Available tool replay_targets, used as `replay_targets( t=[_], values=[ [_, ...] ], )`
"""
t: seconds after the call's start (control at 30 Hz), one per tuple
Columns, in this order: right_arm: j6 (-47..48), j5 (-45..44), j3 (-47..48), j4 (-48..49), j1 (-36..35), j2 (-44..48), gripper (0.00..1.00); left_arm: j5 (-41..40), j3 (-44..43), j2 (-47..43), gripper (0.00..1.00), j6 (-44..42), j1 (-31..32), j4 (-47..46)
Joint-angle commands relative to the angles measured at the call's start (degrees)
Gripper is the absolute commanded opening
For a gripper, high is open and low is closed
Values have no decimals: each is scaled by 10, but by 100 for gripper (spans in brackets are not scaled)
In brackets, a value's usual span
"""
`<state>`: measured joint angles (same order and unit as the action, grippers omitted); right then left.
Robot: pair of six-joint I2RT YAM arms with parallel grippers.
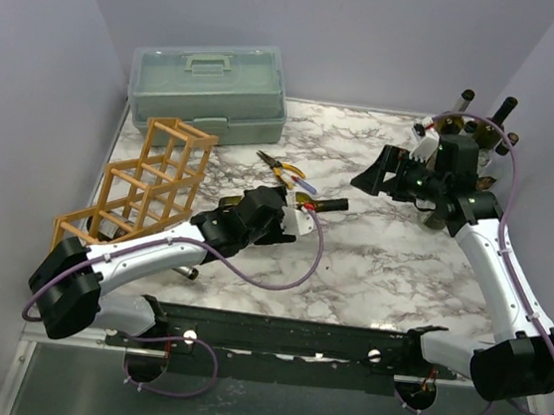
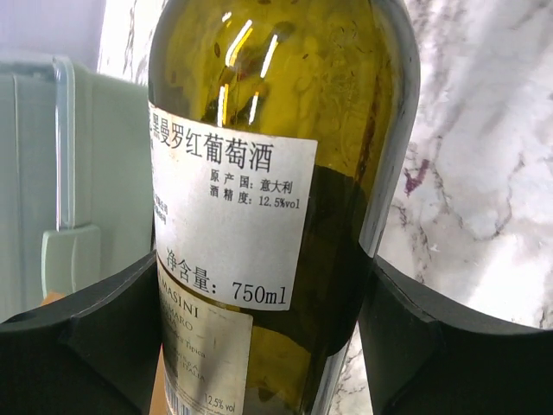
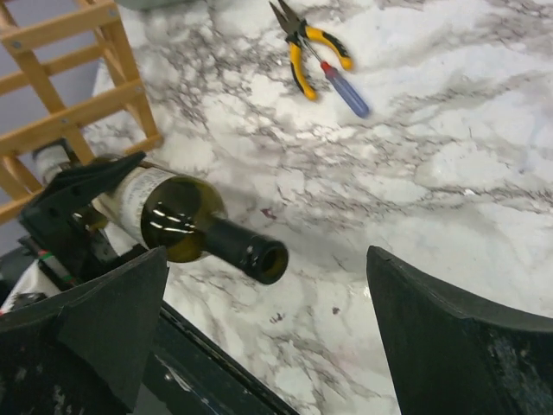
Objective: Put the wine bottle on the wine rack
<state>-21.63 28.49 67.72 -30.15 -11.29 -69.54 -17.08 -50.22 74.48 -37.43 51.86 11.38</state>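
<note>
The wine bottle [image 1: 325, 205] is dark green glass with white labels [image 2: 229, 207]. It is held level in the air above the table's middle, its open neck [image 3: 259, 255] pointing right. My left gripper [image 1: 281, 216] is shut on the bottle's body, one black finger [image 2: 95, 337] on each side. The wine rack [image 1: 150, 178], an orange-tan stick lattice, stands at the left, just beyond the bottle's base [image 3: 69, 112]. My right gripper [image 1: 373, 173] hangs open to the right of the neck with nothing between its fingers [image 3: 268, 346].
A pale green toolbox [image 1: 211, 85] stands at the back left. Yellow-handled pliers [image 1: 279, 168] and a blue screwdriver [image 3: 346, 91] lie behind the bottle. Several more dark bottles [image 1: 481, 126] stand at the back right behind the right arm.
</note>
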Motion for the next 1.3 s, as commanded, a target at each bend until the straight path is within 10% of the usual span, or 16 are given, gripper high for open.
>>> replay_targets(
  t=[0.0, 0.73, 1.27],
  values=[
    [74, 7, -11, -81, -1, 10, 100, 98, 33, -61, 0, -96, 3, -75],
    [139, 138, -59, -116, -166, -42, 91, 195, 36, -104, 0, -158, 6, 37],
    [155, 68, -49, -122, -261, -121, 73, 214, 46, -127, 0, -181, 11, 50]
  ],
)
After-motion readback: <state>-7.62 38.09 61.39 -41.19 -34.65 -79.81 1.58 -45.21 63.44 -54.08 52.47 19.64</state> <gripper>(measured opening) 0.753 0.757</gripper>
